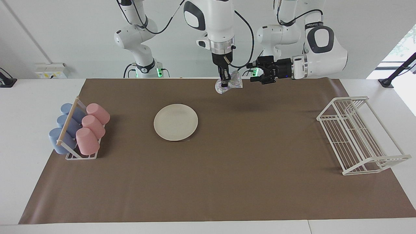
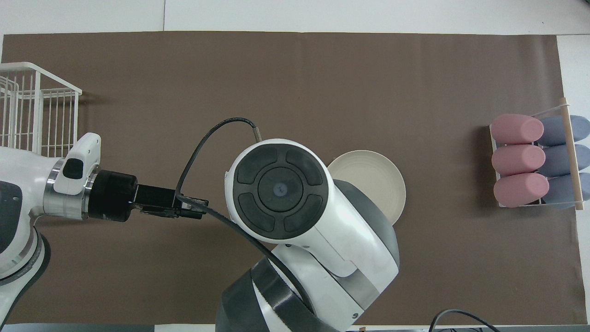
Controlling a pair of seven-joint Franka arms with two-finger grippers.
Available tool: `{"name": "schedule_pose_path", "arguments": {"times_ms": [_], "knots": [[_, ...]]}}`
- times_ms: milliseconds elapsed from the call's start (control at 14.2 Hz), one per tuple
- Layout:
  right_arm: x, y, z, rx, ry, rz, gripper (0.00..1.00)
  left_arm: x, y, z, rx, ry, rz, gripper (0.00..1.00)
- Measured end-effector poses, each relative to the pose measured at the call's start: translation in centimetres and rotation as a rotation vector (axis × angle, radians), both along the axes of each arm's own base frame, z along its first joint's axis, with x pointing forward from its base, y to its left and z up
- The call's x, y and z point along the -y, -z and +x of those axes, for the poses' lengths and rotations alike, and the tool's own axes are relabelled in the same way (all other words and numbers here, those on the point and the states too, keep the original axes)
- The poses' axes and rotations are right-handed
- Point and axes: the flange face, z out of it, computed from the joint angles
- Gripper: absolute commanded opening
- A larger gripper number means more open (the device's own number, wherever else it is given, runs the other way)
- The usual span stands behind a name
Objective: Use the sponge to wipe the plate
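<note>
Pink cups number three, blue cups three, plate one.

Sponge: crinkled, shiny silver mesh. Plate: smooth matt cream. Mat: matt brown paper, faint creases. Rack: white coated wire. Cups: matt pink and blue; wooden rod.

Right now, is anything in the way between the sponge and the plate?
Nothing visible. The right gripper holds the sponge up over bare brown mat; the plate lies flat with nothing on it. The left gripper is beside the sponge.
</note>
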Motion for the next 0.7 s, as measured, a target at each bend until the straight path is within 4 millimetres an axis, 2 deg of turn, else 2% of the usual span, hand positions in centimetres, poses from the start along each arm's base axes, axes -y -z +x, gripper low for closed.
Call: {"name": "schedule_pose_path", "arguments": {"times_ms": [141, 282, 352, 423, 564, 634, 705], "knots": [[0.0, 0.0, 0.0, 0.000, 0.000, 0.000, 0.00, 2.6, 0.1, -0.4, 0.028, 0.004, 0.016, 1.00], [0.0, 0.0, 0.0, 0.000, 0.000, 0.000, 0.00, 4.0, 0.0, -0.6, 0.039, -0.002, 0.013, 1.00], [0.0, 0.0, 0.0, 0.000, 0.000, 0.000, 0.00, 4.1, 0.1, -0.5, 0.044, -0.009, 0.016, 0.92], [0.0, 0.0, 0.0, 0.000, 0.000, 0.000, 0.00, 4.3, 0.1, -0.5, 0.049, -0.013, 0.020, 0.60], [0.0, 0.0, 0.0, 0.000, 0.000, 0.000, 0.00, 4.8, 0.2, -0.6, 0.055, -0.015, 0.025, 0.12], [0.0, 0.0, 0.0, 0.000, 0.000, 0.000, 0.00, 4.9, 0.2, -0.7, 0.048, -0.017, 0.028, 0.00], [0.0, 0.0, 0.0, 0.000, 0.000, 0.000, 0.00, 4.9, 0.3, -0.7, 0.032, -0.025, 0.033, 0.00]]}}
